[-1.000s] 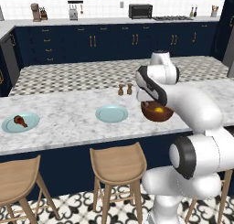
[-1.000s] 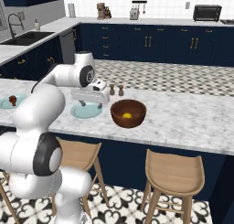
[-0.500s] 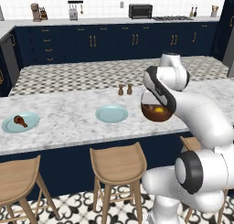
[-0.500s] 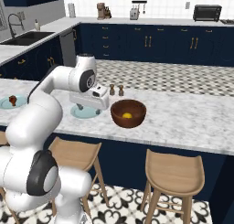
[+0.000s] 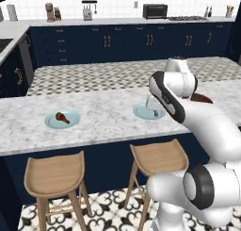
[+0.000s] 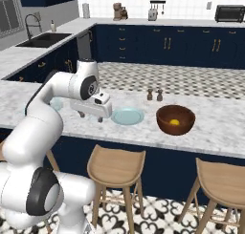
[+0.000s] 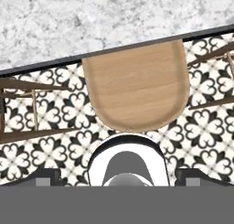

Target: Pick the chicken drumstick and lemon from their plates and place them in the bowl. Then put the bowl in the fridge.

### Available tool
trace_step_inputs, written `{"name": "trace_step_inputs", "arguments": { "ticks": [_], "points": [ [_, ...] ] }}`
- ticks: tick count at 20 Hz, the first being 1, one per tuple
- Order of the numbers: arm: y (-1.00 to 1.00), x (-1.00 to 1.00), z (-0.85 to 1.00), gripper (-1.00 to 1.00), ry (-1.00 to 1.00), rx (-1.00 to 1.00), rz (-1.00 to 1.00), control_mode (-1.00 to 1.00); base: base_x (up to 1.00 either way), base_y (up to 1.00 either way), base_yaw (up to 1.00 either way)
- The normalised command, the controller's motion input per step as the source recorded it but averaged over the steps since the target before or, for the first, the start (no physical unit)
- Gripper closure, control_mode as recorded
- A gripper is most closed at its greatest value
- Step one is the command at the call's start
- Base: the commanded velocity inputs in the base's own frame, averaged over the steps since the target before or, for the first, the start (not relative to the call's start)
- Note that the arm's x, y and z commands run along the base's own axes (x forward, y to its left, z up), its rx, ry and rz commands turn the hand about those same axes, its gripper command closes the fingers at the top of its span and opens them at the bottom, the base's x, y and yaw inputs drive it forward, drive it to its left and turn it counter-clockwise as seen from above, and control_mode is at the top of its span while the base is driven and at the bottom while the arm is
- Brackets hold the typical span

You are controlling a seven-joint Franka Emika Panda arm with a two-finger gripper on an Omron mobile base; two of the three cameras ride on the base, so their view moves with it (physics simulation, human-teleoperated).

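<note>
The chicken drumstick (image 5: pixel 61 117) lies on the left plate (image 5: pixel 51 122) on the marble counter. The second plate (image 6: pixel 127 116) is bare. The lemon (image 6: pixel 175 122) rests inside the dark wooden bowl (image 6: pixel 175 128), to the right of that plate; my arm hides most of the bowl (image 5: pixel 202 98) in the left base view. My gripper (image 6: pixel 91 116) hangs open and empty high over a stool in front of the counter, short of the bare plate, pointing down. In the hand view the counter's front edge and a stool pass below its fingertips (image 7: pixel 43 176). The fridge is out of view.
Two small shakers (image 6: pixel 154 94) stand behind the bare plate and the bowl. Wooden stools (image 5: pixel 157 158) (image 5: pixel 55 176) stand under the counter's front edge. Navy cabinets and a back counter with a toaster oven (image 5: pixel 155 11) line the far wall; a sink (image 6: pixel 43 38) is at the left.
Both base views have shifted, so the base has driven left. My open gripper has moved left with it. The lemon stays in the bowl.
</note>
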Motion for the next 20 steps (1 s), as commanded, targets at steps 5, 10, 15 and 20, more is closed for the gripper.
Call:
{"name": "trace_step_inputs", "arguments": {
  "ticks": [5, 10, 15, 20],
  "points": [
    [0.00, 0.00, 0.00, -1.00, 0.00, 0.00, 0.00, 1.00, 0.33, 0.66, 0.00],
    [0.00, 0.00, 0.00, -1.00, 0.00, 0.00, 0.00, 1.00, 0.52, 0.23, 0.00],
    [0.00, 0.00, 0.00, -1.00, 0.00, 0.00, 0.00, 1.00, 0.38, -0.15, 0.00],
    [0.06, 0.05, 0.00, -1.00, 0.00, 0.00, 0.00, -1.00, 0.34, -0.06, 0.00]
  ]
}}
